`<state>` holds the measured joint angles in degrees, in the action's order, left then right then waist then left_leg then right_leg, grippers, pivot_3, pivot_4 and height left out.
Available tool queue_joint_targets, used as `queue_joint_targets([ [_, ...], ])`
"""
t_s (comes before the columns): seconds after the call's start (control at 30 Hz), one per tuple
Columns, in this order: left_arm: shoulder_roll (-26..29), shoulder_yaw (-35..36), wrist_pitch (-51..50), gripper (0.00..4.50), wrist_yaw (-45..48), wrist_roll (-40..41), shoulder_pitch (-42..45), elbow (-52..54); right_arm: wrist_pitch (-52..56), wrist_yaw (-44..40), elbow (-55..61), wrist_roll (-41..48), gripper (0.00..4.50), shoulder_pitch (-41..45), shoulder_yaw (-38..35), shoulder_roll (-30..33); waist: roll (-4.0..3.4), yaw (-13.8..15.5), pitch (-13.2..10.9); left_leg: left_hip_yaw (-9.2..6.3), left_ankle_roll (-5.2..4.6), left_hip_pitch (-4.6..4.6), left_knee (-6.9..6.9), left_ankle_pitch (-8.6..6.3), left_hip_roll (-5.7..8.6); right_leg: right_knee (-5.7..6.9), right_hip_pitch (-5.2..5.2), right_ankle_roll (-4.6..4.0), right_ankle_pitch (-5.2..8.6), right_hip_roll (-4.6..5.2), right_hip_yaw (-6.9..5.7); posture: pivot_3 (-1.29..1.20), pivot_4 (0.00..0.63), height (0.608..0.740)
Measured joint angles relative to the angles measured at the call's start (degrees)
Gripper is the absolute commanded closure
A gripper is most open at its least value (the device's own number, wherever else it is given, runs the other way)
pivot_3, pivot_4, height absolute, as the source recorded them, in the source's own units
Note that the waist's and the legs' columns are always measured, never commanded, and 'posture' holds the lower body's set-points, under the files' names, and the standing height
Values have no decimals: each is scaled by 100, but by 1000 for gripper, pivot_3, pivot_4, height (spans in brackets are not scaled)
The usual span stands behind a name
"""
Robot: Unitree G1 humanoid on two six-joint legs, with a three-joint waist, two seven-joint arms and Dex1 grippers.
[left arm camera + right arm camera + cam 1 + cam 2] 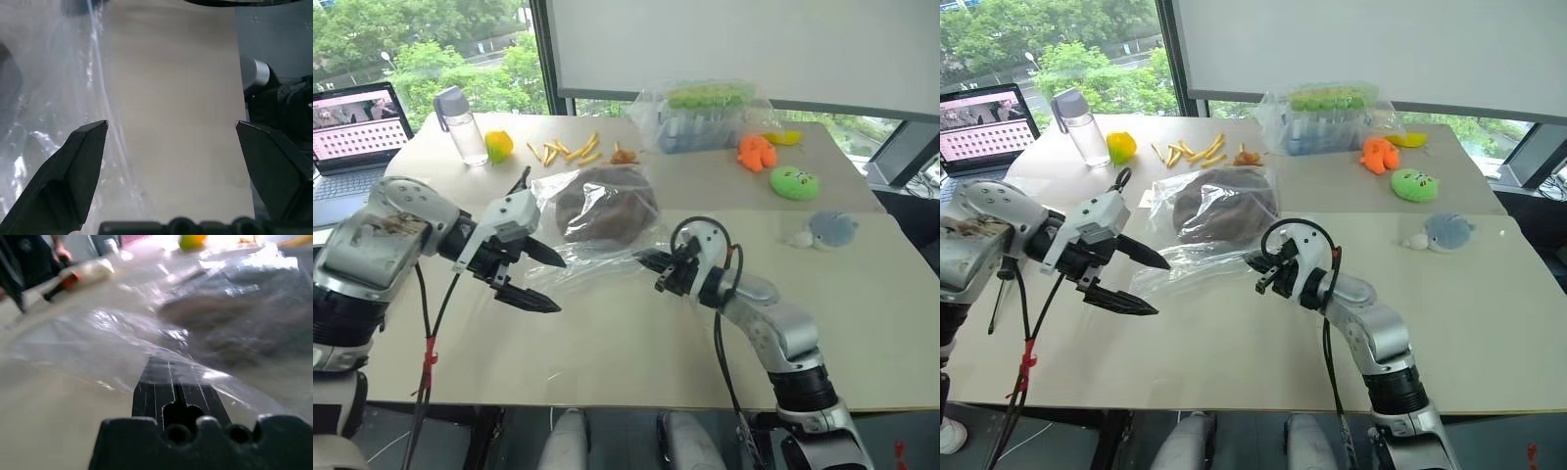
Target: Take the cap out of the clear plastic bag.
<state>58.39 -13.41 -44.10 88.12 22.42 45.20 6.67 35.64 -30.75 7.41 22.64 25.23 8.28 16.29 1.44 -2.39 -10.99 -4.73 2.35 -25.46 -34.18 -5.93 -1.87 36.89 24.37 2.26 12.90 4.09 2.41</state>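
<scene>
Beige table [636, 343] by big windows [431, 49], green trees outside, daylight. White panel [724, 44] behind it, probably a roller blind. Laptop [352, 132] at the corner.

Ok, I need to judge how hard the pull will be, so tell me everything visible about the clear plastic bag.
The clear plastic bag is thin, crinkly and transparent, lying flat on the table with the dark brown cap still inside. Its empty near end spreads toward the robot. The right gripper has its jaws shut on that near edge. The left gripper, jaws wide open, hangs beside the bag's left edge.
</scene>
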Motion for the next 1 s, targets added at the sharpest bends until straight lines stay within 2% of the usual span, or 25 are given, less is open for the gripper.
queue_joint_targets([
  [0.2,-307,-201,459,0,-392,-466,170,-121,-48,56,-71,-2,4442,82,-22,-195,0,-8,0,0,0,-1,1,0,-1,0,-1,2,-1,-4,1,0,150,740],
  [0.4,-1207,-456,1034,0,-1161,-1045,333,-607,75,-31,-19,416,4442,161,-198,-652,0,-3,0,0,-1,-1,-6,1,-4,12,-2,29,-18,-11,3,0,150,740],
  [0.43,-1299,-462,1079,0,-1250,-1097,380,-672,132,-52,29,417,4442,195,-151,-638,0,-4,0,0,-1,-1,-8,1,-4,11,-2,29,-18,-11,4,0,150,740],
  [0.57,-1410,-467,1317,0,-1449,-1316,524,-947,405,-144,52,-433,4442,274,762,314,0,-6,0,0,-1,0,-10,1,0,8,-3,5,-5,-7,7,0,150,740],
  [0.7,-1601,-467,1431,0,-1538,-1346,547,-1132,724,-279,56,-820,4442,330,1282,657,0,-4,0,0,-1,-2,-9,1,-2,11,-1,4,-4,-9,6,0,150,740],
  [0.9,-1647,-468,1539,0,-1556,-1422,548,-1143,792,-271,75,-1137,4442,490,1389,633,1,-13,0,0,-1,-1,-10,1,-1,11,-2,16,-11,-10,7,0,150,740],
  [1.0,-1681,-467,1540,0,-1566,-1450,548,-1145,671,-163,-28,-1088,4442,491,1195,263,1,-22,0,0,-1,-1,-10,1,-2,11,-2,29,-19,-10,7,0,150,740],
])
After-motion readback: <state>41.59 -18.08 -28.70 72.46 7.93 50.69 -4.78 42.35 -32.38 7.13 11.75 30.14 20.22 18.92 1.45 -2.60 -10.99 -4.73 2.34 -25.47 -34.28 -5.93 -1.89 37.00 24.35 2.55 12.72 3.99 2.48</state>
